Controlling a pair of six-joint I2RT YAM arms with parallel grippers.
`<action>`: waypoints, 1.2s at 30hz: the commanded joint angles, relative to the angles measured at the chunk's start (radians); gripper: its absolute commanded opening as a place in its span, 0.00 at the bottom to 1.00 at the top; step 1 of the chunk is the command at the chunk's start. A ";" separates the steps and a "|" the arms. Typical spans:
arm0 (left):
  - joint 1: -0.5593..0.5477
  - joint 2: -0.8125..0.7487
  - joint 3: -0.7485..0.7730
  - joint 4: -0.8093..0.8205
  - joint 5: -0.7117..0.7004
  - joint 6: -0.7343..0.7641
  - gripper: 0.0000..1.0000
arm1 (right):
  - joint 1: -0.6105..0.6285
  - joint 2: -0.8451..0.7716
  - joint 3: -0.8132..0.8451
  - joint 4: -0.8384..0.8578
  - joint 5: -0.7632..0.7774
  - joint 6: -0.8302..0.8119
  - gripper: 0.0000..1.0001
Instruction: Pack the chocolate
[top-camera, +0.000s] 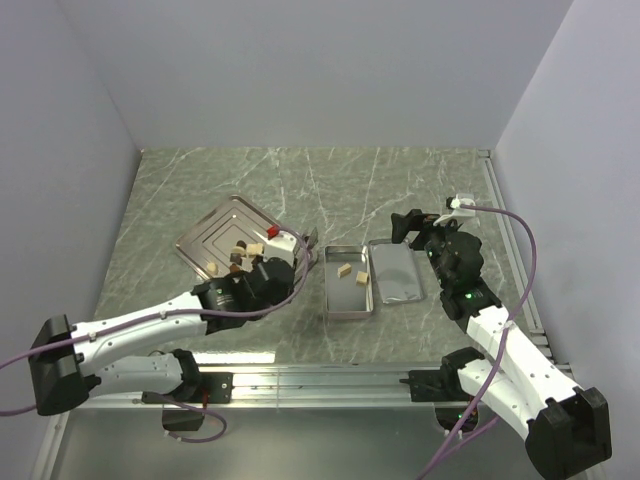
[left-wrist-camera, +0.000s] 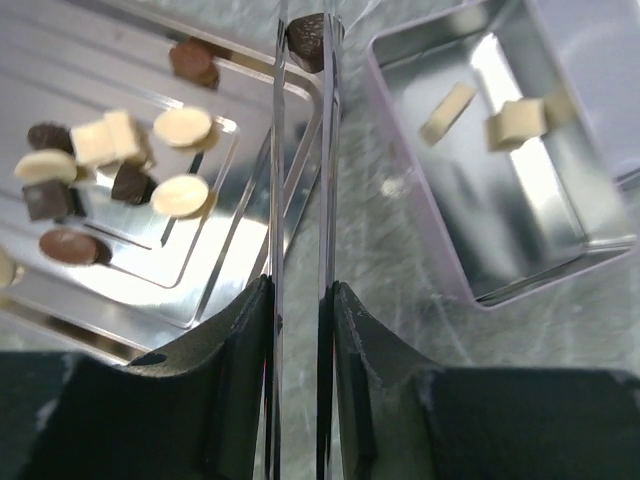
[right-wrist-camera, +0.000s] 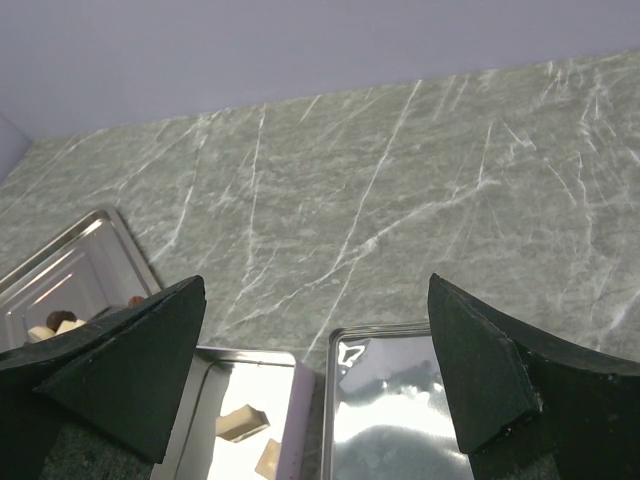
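My left gripper (top-camera: 303, 247) has long thin metal fingers (left-wrist-camera: 277, 180), shut on a dark brown chocolate (left-wrist-camera: 308, 40) at their tips. It hangs over the gap between the ridged steel tray (top-camera: 215, 232) and the open silver tin (top-camera: 331, 300). Several dark and cream chocolates (left-wrist-camera: 120, 140) lie on the tray (left-wrist-camera: 120, 290). Two cream pieces (left-wrist-camera: 447, 110) lie in the tin (left-wrist-camera: 420, 200); both also show in the right wrist view (right-wrist-camera: 243, 423). My right gripper (top-camera: 405, 225) is open and empty above the far end of the tin's lid (top-camera: 396, 272).
The lid (right-wrist-camera: 400, 420) lies inside up just right of the tin (right-wrist-camera: 300, 400). The tray's corner (right-wrist-camera: 90, 260) shows at the left of the right wrist view. Grey walls enclose the marble table on three sides; a metal rail runs along the near edge (top-camera: 320, 380).
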 joint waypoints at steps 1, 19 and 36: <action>0.046 -0.070 -0.025 0.154 0.092 0.103 0.22 | -0.002 0.002 0.053 0.018 -0.003 -0.010 0.98; 0.034 -0.146 -0.079 0.286 0.422 0.216 0.21 | -0.003 0.010 0.056 0.018 -0.002 -0.012 0.98; 0.026 -0.124 -0.070 0.263 0.386 0.196 0.41 | -0.002 0.016 0.059 0.018 0.000 -0.012 0.98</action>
